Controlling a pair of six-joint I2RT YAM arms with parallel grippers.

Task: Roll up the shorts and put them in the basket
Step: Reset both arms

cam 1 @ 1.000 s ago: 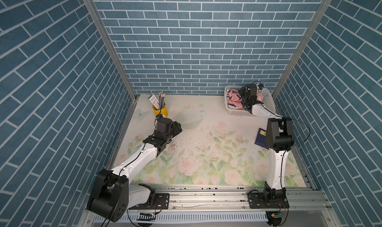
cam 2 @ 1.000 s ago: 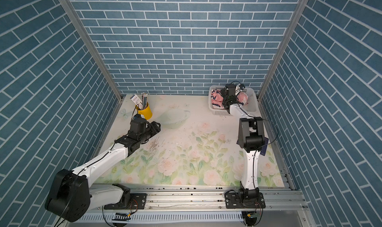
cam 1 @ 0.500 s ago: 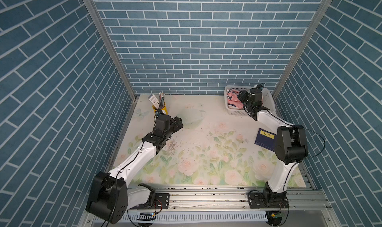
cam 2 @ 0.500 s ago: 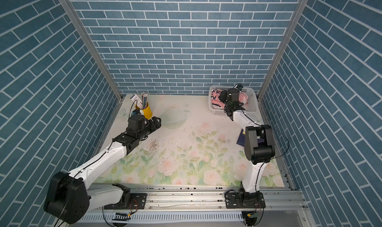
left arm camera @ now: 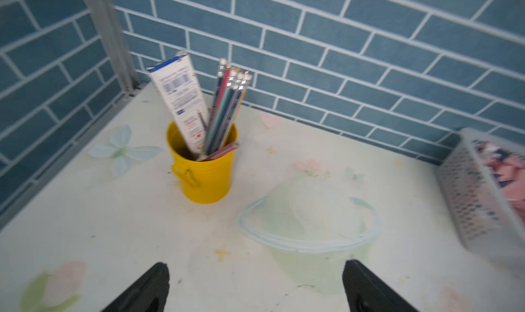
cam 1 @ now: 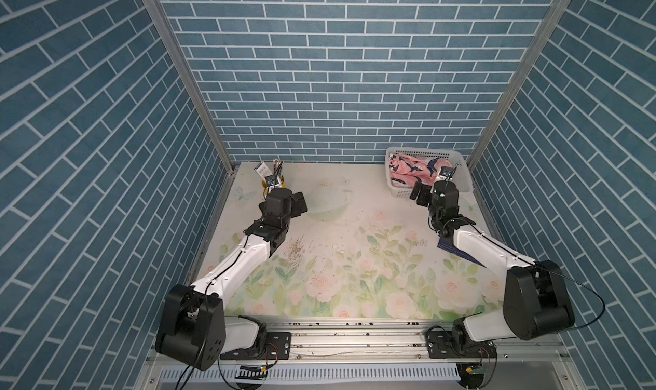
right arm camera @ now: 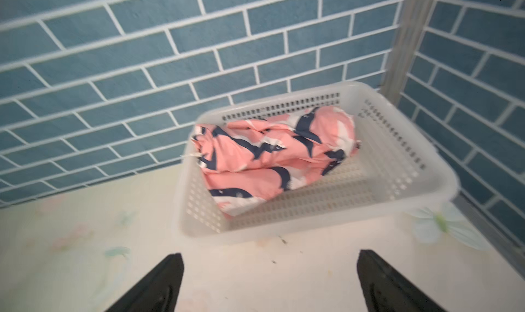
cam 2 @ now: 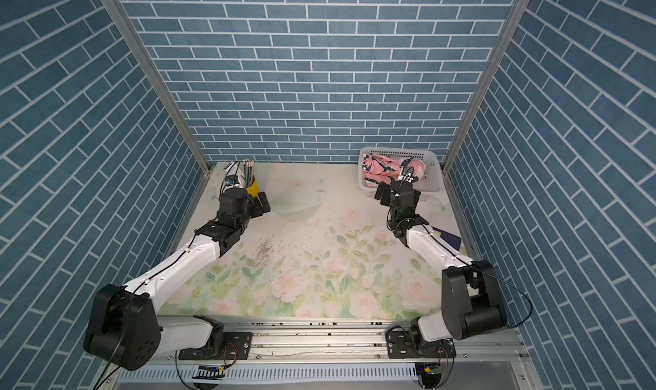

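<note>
Right jaws just let go and backed out of the basket; left jaws widened too. Both wide, empty. Shorts lie bundled in the basket, upper right in both top views. Roll looks finished.

In both top views the wrist of the right arm covers part of the near wall of the white basket and part of the shorts in it, and its forearm hides most of a dark blue flat thing in front of the basket. Across the table from the basket, the yellow cup is mostly behind the left arm.
</note>
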